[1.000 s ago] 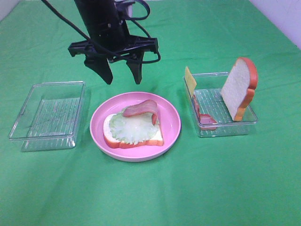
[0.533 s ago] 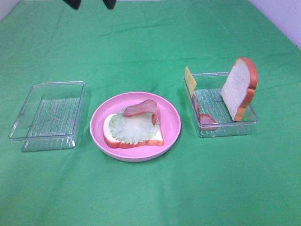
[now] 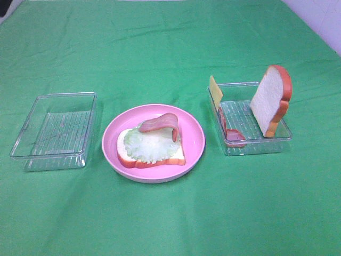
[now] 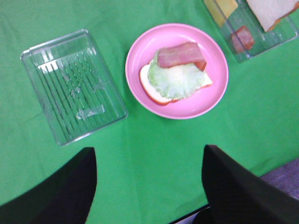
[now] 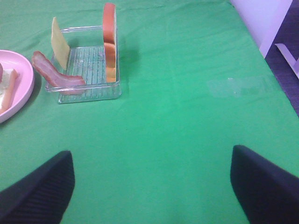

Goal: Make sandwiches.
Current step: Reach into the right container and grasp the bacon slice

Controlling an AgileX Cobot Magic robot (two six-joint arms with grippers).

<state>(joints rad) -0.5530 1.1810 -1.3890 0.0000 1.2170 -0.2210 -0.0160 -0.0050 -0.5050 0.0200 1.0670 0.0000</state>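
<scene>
Half-done sandwich (image 3: pixel 152 146) is on the plate (image 3: pixel 195 141); cheese (image 3: pixel 215 88) + bread slice (image 3: pixel 270 98) stand on edge in the tray (image 3: pixel 261 145) to its right. Left gripper (image 4: pixel 149 149) and right gripper (image 5: pixel 152 151) both spread wide, empty. Right one's nearer that tray imo.

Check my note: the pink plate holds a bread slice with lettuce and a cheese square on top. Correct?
No. On the pink plate, the bread slice carries lettuce and a meat strip, not cheese; the cheese square leans in the right tray. See the exterior high view.

pink plate (image 5: pixel 26 81) edge-cropped in right wrist view, bread slice (image 4: pixel 271 9) likewise in left
</scene>
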